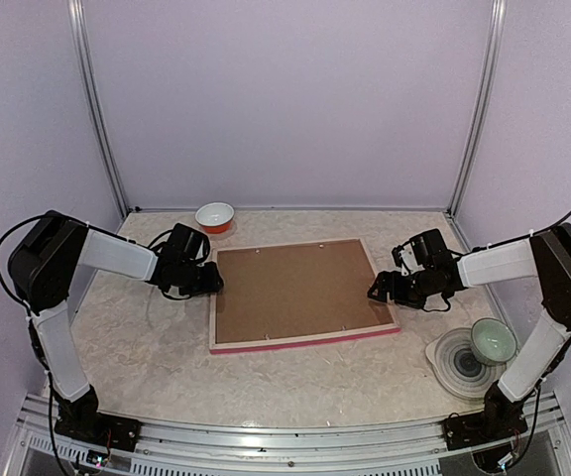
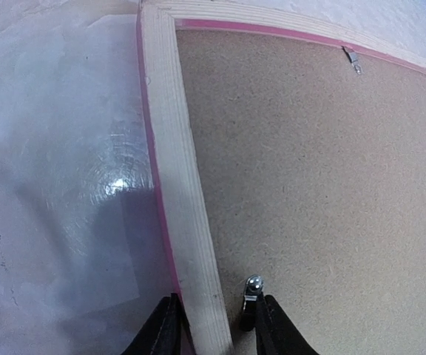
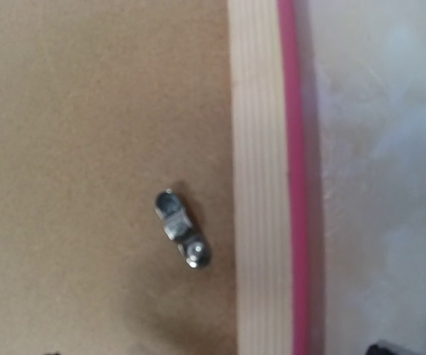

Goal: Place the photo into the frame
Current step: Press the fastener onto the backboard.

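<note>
Centre: pale-wood frame (image 1: 305, 343) edged pink, brown board (image 1: 295, 288); upper left, white-and-orange bowl (image 1: 215, 216); lower right, green bowl (image 1: 493, 340), grey-ringed plate (image 1: 452, 363).

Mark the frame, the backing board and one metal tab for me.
frame (image 1: 305, 340), top external view, on its near pink rail.
backing board (image 1: 295, 288), top external view, centre of the brown panel.
metal tab (image 3: 180, 228), right wrist view, middle of its strip.

Pale lilac walls (image 1: 285, 99) enclose a mottled beige table (image 1: 147, 347) with metal corner posts (image 1: 97, 109).
</note>
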